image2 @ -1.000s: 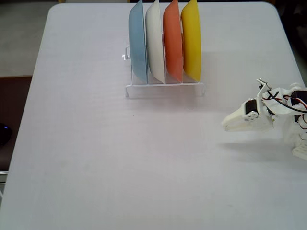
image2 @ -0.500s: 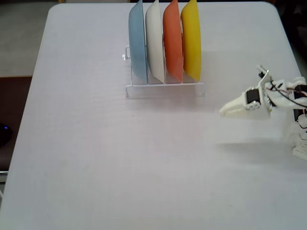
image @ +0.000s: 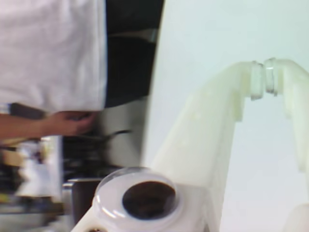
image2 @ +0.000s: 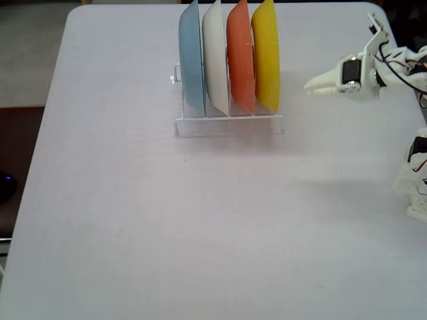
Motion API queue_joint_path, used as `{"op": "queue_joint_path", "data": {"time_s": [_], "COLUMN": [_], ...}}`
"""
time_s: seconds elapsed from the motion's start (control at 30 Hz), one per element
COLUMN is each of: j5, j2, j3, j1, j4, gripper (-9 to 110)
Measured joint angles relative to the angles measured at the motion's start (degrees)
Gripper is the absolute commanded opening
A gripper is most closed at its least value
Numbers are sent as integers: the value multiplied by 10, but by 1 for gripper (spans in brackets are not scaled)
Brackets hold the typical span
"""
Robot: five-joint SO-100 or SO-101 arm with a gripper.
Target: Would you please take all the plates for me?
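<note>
Four plates are seen standing on edge, side by side, in a white wire rack (image2: 229,123) near the far edge of the grey table (image2: 167,227) in the fixed view. From left to right in that view they are the light blue plate (image2: 191,61), the cream-white plate (image2: 215,59), the orange plate (image2: 240,59) and the yellow plate (image2: 266,57) — each is held in its own slot, close to its neighbour.

The gripper (image2: 309,86) is held above the table to the right of the rack, its tip pointed toward the yellow plate but clearly apart from it. Nothing is grasped. In the wrist view the white fingers (image: 263,77) are shown pressed together at their tips — the claw (image: 264,76) is clenched on nothing. A person's hand (image: 67,123) and white shirt (image: 50,48) are visible, blurred, beyond the table edge in the wrist view.
</note>
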Motion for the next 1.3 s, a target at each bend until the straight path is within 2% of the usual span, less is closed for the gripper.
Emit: {"op": "queue_joint_path", "data": {"time_s": [0.1, 0.2, 0.33, 0.53, 0.87, 1.13, 1.23, 1.3], "j5": [-41, -69, -97, -123, -140, -155, -155, -155], "j2": [-54, -100, -172, -265, -365, -443, -461, -470], "j3": [-94, -178, -260, -310, -339, -390, -403, -410], "j1": [10, 26, 62, 116, 166, 175, 175, 175], "j4": [27, 49, 63, 65, 62, 36, 24, 21], "gripper": [5, 25, 42, 54, 53, 44, 34, 24]}}
